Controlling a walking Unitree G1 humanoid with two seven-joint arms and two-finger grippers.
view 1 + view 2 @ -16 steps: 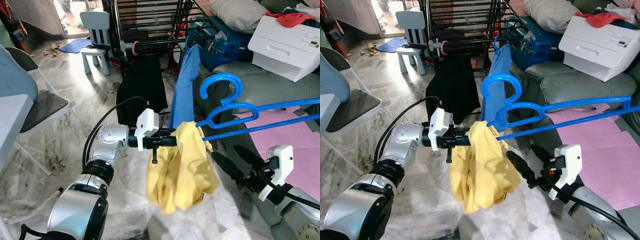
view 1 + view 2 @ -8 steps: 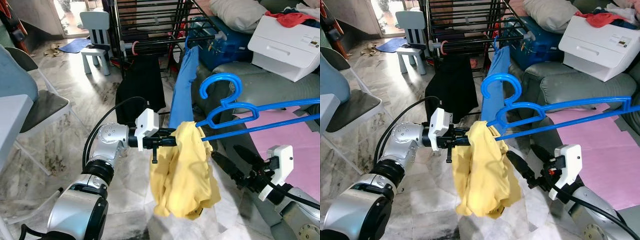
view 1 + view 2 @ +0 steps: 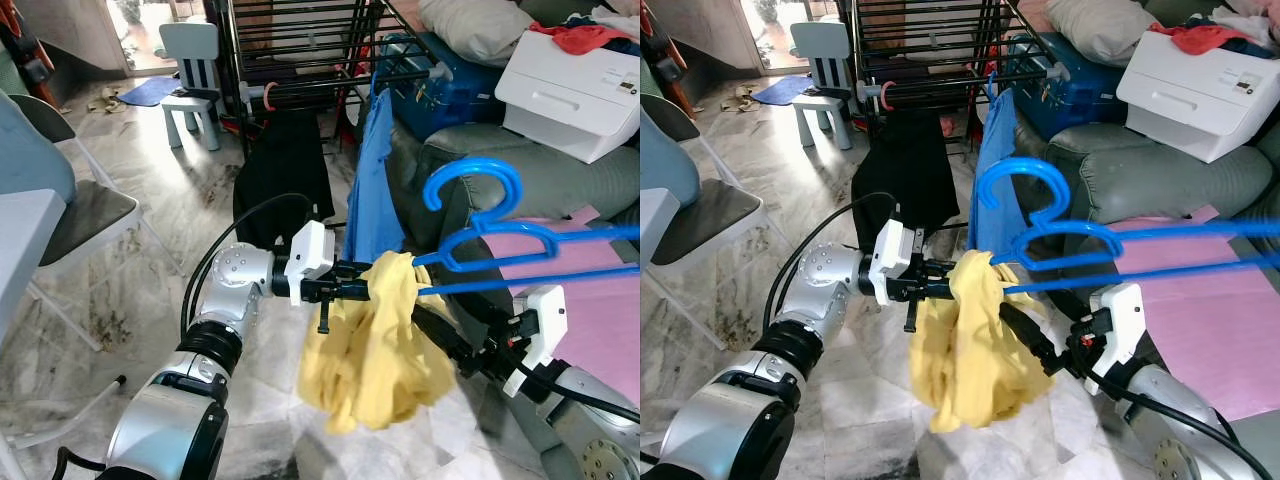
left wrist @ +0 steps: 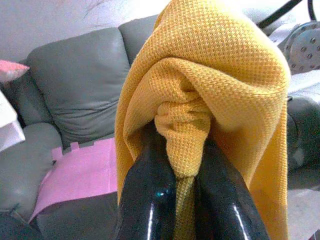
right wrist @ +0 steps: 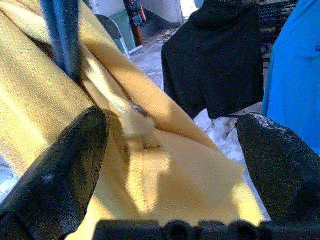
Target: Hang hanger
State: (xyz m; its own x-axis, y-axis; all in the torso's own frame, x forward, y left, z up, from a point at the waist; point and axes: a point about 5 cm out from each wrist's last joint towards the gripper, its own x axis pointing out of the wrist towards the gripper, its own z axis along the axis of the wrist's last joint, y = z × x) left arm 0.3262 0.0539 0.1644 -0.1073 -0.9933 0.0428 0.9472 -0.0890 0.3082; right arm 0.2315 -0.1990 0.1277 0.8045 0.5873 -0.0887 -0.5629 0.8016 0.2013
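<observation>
The right gripper (image 3: 1012, 318) reaches in low from the right, its two black fingers (image 5: 55, 175) spread wide on either side of the yellow garment (image 3: 385, 355) without closing on it. The left gripper (image 3: 362, 287) comes in from the left with its fingers pinched tight on a fold of that cloth. The garment hangs bunched from the end of the blue hanger (image 3: 520, 235), held in mid-air above the marble floor (image 3: 150, 220). Behind stand a black drying rack (image 3: 300, 50) with a blue garment (image 3: 375, 170) and a black garment (image 3: 285, 160).

Yellow garment (image 4: 220, 75) is waffle-knit cloth (matt); blue hanger (image 3: 520, 235) glossy plastic.
</observation>
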